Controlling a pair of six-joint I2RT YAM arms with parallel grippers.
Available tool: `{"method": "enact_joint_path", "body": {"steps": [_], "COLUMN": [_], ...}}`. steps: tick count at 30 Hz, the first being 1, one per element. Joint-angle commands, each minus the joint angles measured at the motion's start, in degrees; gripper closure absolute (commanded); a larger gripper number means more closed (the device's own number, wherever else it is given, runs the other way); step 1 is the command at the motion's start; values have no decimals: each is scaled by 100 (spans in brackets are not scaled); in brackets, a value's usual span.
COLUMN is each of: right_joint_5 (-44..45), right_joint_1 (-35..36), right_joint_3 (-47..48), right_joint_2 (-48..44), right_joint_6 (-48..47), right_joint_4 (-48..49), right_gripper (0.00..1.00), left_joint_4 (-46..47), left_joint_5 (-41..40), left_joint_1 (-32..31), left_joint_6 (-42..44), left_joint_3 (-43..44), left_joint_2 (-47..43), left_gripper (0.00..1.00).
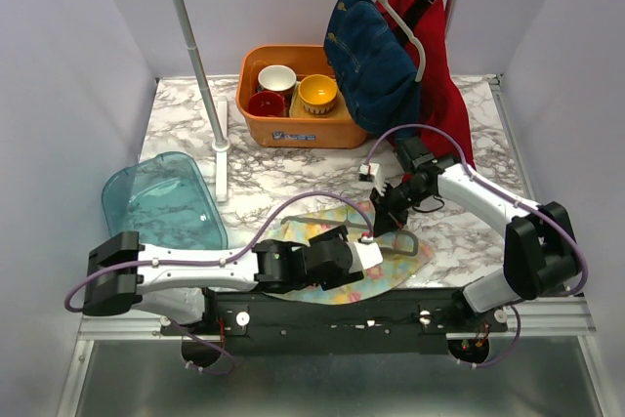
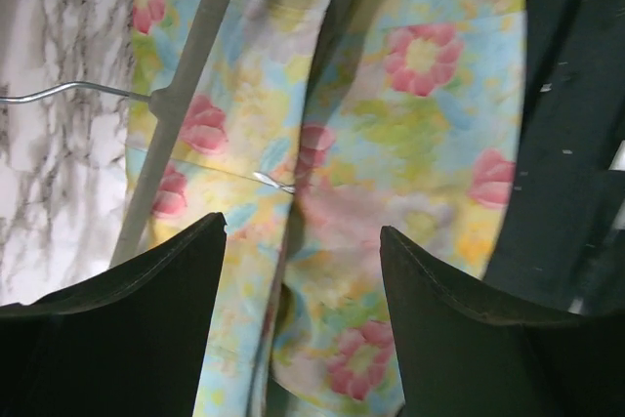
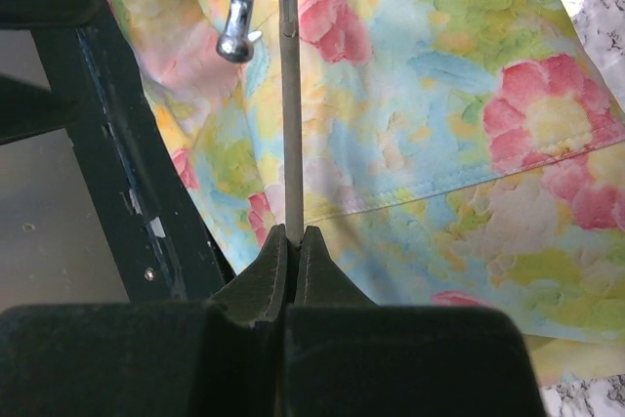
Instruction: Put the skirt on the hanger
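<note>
Grey hanger [image 3: 290,144]: it sits low over the skirt at the near centre of the surface. One thin bar is pinched in the right end effector. Its metal hook [image 2: 68,93] reaches off the cloth over bare marble.
Floral skirt [image 1: 312,229]: printed in pink, yellow and pale blue, it lies spread and slightly rumpled on the marble surface [image 1: 293,163]. It is at the near edge, between the two arms, and is not yet on the hanger.
Right end effector [image 3: 293,241]: it is clamped fully onto the hanger bar, with no gap showing between the pads. The bar runs straight out ahead of the fingertips.
Left end effector [image 2: 301,241]: its fingers are spread wide and hold nothing. It is poised just above the skirt, with cloth filling the gap between them.
Key relation: the skirt lies directly beneath the left end effector. The hanger's sloping arm crosses the fabric just to that end effector's right and far side.
Long axis: the hanger appears to run roughly left to right over the skirt, tilted a little.
Nearer arm: both arms are at the garment, but only the left is free. It looks best placed to take the cloth while the right steadies the hanger.
Unclear: the pictures do not show which skirt edge is the waistband.
</note>
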Motion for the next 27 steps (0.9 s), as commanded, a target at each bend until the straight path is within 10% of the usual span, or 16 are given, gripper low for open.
{"method": "enact_joint_path", "body": {"steps": [1,22,27], "right_joint_5": [-26,-114,-105], "right_joint_1": [-21,-21,-21], "right_joint_3": [143,205,204], "right_joint_2": [152,310,310], "right_joint_6": [-88,-141,-123], "right_joint_4": [-296,-367,-349], "right_gripper": [100,99,100], "left_joint_4": [916,1988,1892], "left_joint_5": [-1055,-2514,-2453], "left_joint_1": [-55,-55,-55], "left_joint_6": [600,398,362], "left_joint_3": [-205,-64,-56], "left_joint_2": [437,2469,2373], "left_gripper": [26,52,76]}}
